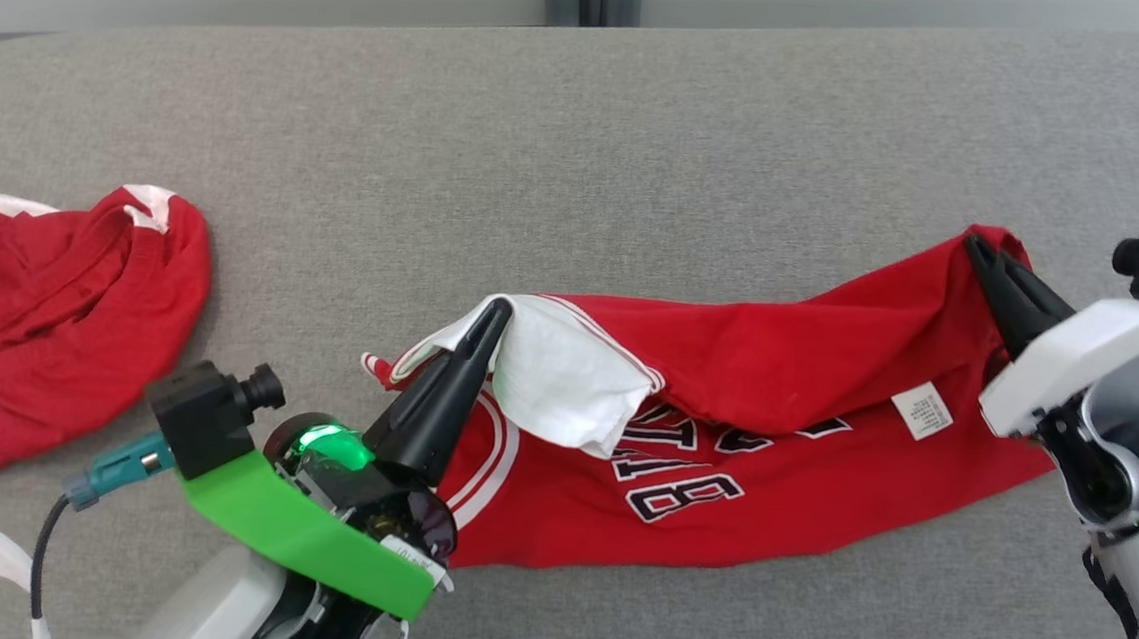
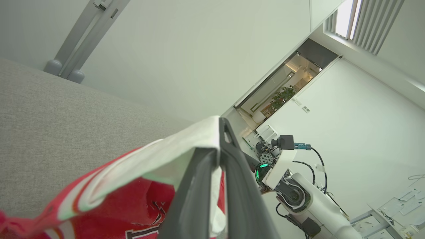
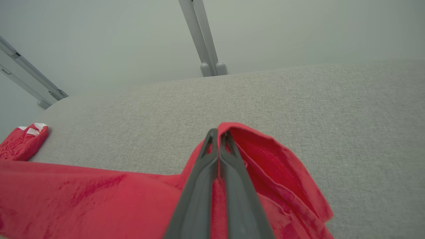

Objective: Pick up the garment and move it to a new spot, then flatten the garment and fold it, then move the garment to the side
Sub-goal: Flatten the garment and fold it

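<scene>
Both left gripper [image 1: 500, 310] and right gripper [image 1: 976, 246] pinch the red jersey [image 1: 719, 470]; if I pull unevenly, its white trim [image 1: 565, 379] could slip free.

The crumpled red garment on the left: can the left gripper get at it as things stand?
Probably not yet. The way to the crumpled garment is bare grey surface, but the left gripper is shut on the jersey and must release first.

The jersey [image 1: 745, 392] is coloured red, trimmed in white and lettered in black and white (its label [image 1: 922, 409] white too), the other garment [image 1: 58, 324] is seen red-and-white, the upholstery [image 1: 581, 160] grey.
</scene>
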You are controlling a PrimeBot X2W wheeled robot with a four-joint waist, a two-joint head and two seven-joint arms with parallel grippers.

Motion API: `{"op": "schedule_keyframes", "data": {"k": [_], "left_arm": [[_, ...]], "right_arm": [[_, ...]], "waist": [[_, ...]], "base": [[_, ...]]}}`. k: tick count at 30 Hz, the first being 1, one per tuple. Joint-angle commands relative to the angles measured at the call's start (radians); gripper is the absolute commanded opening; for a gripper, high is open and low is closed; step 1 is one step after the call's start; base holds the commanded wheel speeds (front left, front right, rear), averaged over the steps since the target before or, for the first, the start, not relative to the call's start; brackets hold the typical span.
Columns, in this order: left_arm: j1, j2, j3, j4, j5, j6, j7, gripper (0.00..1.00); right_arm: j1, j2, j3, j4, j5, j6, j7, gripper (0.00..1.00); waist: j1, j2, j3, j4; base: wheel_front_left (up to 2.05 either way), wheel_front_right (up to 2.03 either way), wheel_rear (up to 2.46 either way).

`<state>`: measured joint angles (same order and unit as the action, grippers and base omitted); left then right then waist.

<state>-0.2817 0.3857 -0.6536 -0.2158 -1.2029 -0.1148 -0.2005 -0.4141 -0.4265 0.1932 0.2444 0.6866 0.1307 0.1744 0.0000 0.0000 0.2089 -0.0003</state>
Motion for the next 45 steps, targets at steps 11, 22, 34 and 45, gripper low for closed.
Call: {"op": "schedule_keyframes", "data": {"k": [11,22,34,45], "left_arm": [[-0.056,-0.079,0.028,0.146,0.026,-0.016,-0.056,0.00],[-0.042,-0.107,0.095,0.144,0.071,-0.018,-0.065,0.00],[-0.069,-0.123,0.083,0.146,0.096,-0.017,-0.064,0.00],[-0.077,-0.123,0.074,0.155,0.088,-0.017,-0.064,0.00]], "right_arm": [[-0.114,-0.019,0.175,0.263,-0.044,0.000,-0.304,1.00],[0.155,-0.191,0.064,0.061,-0.115,0.000,-0.319,1.00],[0.153,-0.123,-0.030,0.020,-0.265,0.000,-0.111,1.00],[0.128,-0.098,-0.039,0.112,-0.303,0.000,-0.079,0.14]], "waist": [[0.0000,0.0000,0.062,0.078],[0.0000,0.0000,0.089,0.056],[0.0000,0.0000,0.128,0.093],[0.0000,0.0000,0.121,0.121]], "base": [[0.00,0.00,0.00],[0.00,0.00,0.00],[0.00,0.00,0.00],[0.00,0.00,0.00]]}}
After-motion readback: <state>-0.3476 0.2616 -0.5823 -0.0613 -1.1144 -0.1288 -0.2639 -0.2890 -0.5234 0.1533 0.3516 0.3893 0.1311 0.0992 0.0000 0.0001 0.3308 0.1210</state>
